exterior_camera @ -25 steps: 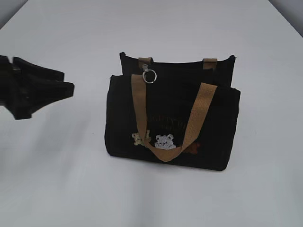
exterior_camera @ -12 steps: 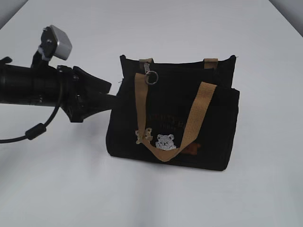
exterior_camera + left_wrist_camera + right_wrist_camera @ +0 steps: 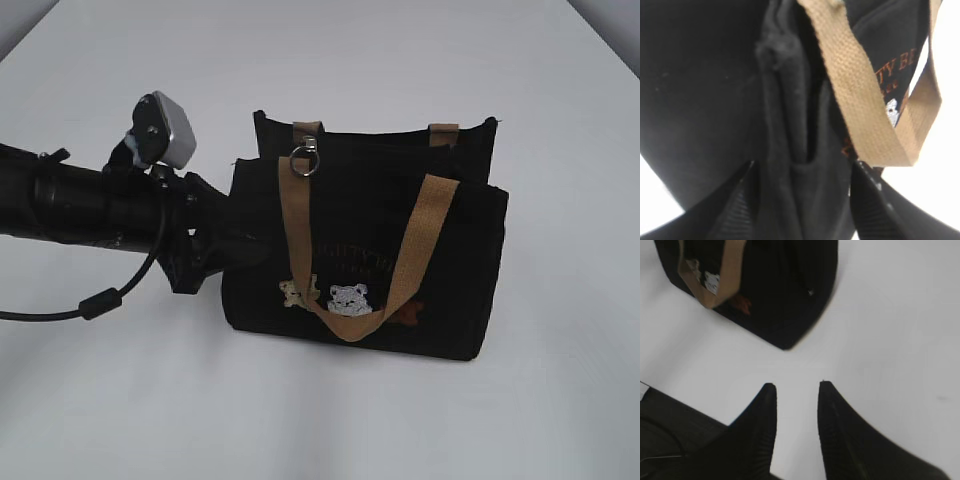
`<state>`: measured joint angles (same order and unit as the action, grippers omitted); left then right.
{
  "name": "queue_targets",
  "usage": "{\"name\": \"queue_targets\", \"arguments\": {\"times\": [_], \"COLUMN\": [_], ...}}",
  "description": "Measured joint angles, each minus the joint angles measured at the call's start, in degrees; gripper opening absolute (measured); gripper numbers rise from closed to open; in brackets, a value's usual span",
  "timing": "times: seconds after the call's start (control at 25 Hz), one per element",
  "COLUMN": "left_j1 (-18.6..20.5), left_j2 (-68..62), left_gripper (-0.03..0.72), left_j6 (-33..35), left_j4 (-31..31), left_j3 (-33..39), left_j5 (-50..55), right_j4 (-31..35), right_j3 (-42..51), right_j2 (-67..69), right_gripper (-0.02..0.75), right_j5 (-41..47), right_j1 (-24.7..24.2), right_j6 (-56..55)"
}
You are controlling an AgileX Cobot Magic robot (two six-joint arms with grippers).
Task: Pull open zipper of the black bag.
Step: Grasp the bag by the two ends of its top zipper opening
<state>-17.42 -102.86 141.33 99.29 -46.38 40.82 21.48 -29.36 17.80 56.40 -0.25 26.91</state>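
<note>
The black bag [image 3: 370,250] stands upright on the white table, its tan handles [image 3: 415,240] hanging down the front. The zipper's silver ring pull [image 3: 304,160] lies at the top left, beside a handle. My left gripper [image 3: 245,250] is at the bag's left end. In the left wrist view this gripper [image 3: 802,167] is open, and its jaws straddle a fold of the bag's [image 3: 700,90] black end fabric, with a handle [image 3: 855,85] just beyond. The zipper is hidden there. My right gripper [image 3: 795,385] hangs open and empty over bare table, short of a bag corner [image 3: 785,290].
The left arm's black forearm, cable [image 3: 100,300] and grey wrist camera [image 3: 165,130] stretch in from the left edge. White tabletop [image 3: 560,400] surrounds the bag. The right arm is out of the exterior view.
The left arm has swung in from the left edge to the bag's left end. The bag was nudged slightly and the ring pull shifted a little to the left.
</note>
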Motion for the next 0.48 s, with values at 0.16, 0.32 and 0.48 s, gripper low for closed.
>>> {"name": "queue_targets", "arguments": {"times": [0.16, 0.32, 0.48], "left_j1": [-0.5, -1.3, -1.4], "left_j2": [-0.1, -0.2, -0.2], "left_gripper": [0.196, 0.051, 0.051], "left_j6": [1.4, 1.5, 1.6], "left_j4": [0.0, -0.1, -0.1], "left_j3": [-1.7, -2.3, -2.3], "left_j5": [-0.5, -0.5, -0.4], "right_j4": [13.7, 31.1, 38.5], "right_j3": [-0.5, -2.6, -10.6], "right_j2": [11.1, 26.3, 43.8], "right_gripper": [0.237, 0.243, 0.243], "right_j5": [-11.5, -19.8, -22.8], "right_j1": [0.6, 4.6, 13.4], "right_j6": [16.0, 38.7, 56.7]}}
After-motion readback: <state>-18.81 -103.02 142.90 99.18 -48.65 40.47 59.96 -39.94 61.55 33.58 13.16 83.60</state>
